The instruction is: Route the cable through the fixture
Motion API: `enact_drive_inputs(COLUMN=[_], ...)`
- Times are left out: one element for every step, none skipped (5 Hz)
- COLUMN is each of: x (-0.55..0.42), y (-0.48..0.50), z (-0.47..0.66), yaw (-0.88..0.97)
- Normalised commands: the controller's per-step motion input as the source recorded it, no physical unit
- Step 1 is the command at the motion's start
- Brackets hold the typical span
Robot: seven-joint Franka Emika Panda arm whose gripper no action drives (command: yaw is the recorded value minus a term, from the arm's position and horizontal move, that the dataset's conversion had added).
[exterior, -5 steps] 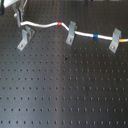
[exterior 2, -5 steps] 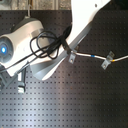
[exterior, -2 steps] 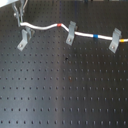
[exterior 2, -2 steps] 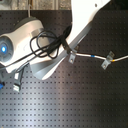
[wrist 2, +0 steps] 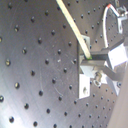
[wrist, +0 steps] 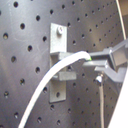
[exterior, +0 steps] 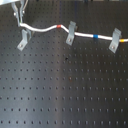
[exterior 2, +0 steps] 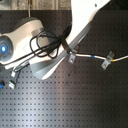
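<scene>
One thin white cable (exterior: pixel 47 28) ran through the middle clip (exterior: pixel 71 33) and the clip (exterior: pixel 115 39) beyond it, a stretch partway along it held just above the third fixture (exterior: pixel 23 39), and it looked light, limp and prone to sag. Your gripper (wrist: pixel 102 61) was clamped on that stretch.
</scene>
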Motion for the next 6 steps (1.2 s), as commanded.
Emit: enact_drive_inputs(x=[-0.093, -0.153, -0.261, -0.154, 0.003, 0.130], y=[-0.173, -0.190, -0.212, -0.105, -0.001, 0.059], z=[0.14, 0.09, 0.07, 0.10, 0.12, 0.02], yaw=[0.03, 0.02, 0.00, 0.07, 0.37, 0.39])
